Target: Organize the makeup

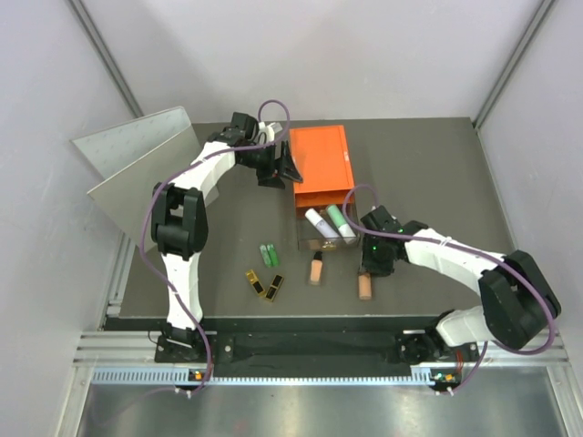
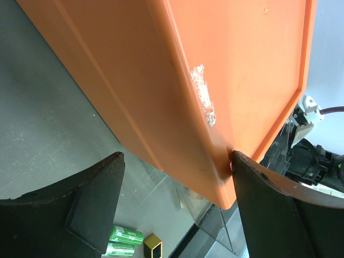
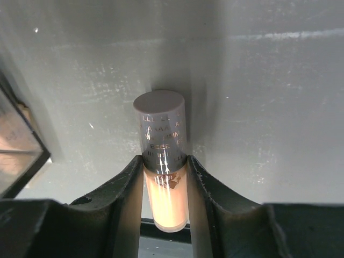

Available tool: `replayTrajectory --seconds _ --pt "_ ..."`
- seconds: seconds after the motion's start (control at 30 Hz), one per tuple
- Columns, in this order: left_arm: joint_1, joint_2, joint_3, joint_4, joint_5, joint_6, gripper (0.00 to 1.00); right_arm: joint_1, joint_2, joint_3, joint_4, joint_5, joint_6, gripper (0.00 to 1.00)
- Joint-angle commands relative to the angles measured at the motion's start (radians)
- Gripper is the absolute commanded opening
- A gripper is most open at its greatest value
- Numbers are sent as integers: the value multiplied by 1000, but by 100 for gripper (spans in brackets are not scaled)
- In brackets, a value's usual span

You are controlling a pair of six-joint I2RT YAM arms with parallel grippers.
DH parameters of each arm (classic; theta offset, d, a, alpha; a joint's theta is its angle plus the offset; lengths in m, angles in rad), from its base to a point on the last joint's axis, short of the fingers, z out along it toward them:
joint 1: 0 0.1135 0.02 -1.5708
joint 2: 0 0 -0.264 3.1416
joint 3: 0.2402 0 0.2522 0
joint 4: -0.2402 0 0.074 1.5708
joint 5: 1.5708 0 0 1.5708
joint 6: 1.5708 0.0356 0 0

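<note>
- Dark grey tabletop [image 1: 437, 182] inside pale walls. The makeup is partly sorted, with most of it loose on the near half.
- Nearest the arm bases, left of the right pincer [image 1: 369, 259], two black-gold flat cases [image 1: 265, 285] lie side by side, not yet put away.
- The right pincer is clenched on a peach tube [image 3: 161, 172]. Its fingers [image 3: 126, 199] press the pale body and the greyish cap sticks out past the tips. From above, the tube pokes out of the pincer towards the near edge, low over the table. I cannot tell whether it rests on the surface.
- Just left of that pincer a peach bottle [image 1: 316, 270] with a black cap lies loose.
- Further left, two green tubes [image 1: 269, 254] lie touching each other, also loose.
- Just beyond and left of the right pincer a clear drawer [image 1: 307, 244] stands open. A white stick [image 1: 316, 223] and a green stick [image 1: 339, 218] lie inside it.
- Beyond the drawer sits the orange box [image 1: 321, 167]. The left pincer [image 1: 273, 171] is released, grasping nothing, its fingers spread either side of the box's corner, probably to steady it.
- As I judge it, two pieces are stowed, one is in hand and five wait, so well under half is done.
</note>
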Motion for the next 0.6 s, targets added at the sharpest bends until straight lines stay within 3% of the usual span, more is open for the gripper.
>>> replayTrajectory --seconds 0.0,0.2,0.57 --pt "0 83 -22 -84 -216 81 83 -6 -7 -38 -113 125 -2 0" --pt "0 88 -15 -90 -214 82 83 -7 -55 48 -175 209 -8 0" --pt "0 91 -8 -92 -210 85 84 -24 5 482 -326 395 -134 0"
